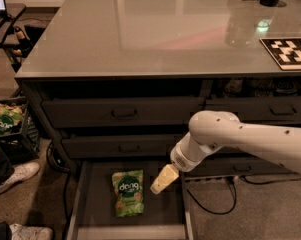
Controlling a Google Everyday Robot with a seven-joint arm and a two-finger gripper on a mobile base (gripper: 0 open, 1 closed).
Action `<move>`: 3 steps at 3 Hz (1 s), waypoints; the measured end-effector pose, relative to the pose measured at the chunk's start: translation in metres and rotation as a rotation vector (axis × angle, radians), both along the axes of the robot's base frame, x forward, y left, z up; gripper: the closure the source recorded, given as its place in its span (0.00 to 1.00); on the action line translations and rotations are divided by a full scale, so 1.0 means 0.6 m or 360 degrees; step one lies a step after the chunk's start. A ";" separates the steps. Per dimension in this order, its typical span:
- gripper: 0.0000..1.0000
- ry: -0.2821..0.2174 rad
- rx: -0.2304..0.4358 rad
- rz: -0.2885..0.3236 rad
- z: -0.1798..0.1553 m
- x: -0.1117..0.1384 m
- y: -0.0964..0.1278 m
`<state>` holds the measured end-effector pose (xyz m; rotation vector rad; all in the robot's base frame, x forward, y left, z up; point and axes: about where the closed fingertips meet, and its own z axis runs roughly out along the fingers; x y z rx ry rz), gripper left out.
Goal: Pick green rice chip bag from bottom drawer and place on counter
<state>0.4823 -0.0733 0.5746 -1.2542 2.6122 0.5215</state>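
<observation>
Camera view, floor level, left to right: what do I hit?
black crate of green bags → green rice chip bag on the bottom drawer floor → gripper, over the drawer just right of the bag → black cable on the carpet

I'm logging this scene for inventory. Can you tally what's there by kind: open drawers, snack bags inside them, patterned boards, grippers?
bottom drawer, pulled open: 1
green rice chip bag, flat on its floor: 1
patterned board, on the counter: 1
gripper, over the drawer, right of the bag: 1
Total: 4
</observation>
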 end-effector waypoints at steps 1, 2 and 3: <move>0.00 -0.0001 0.0041 -0.0195 -0.087 0.038 0.027; 0.00 -0.0024 0.0072 -0.0244 -0.089 0.050 0.034; 0.00 -0.0024 0.0072 -0.0244 -0.089 0.050 0.034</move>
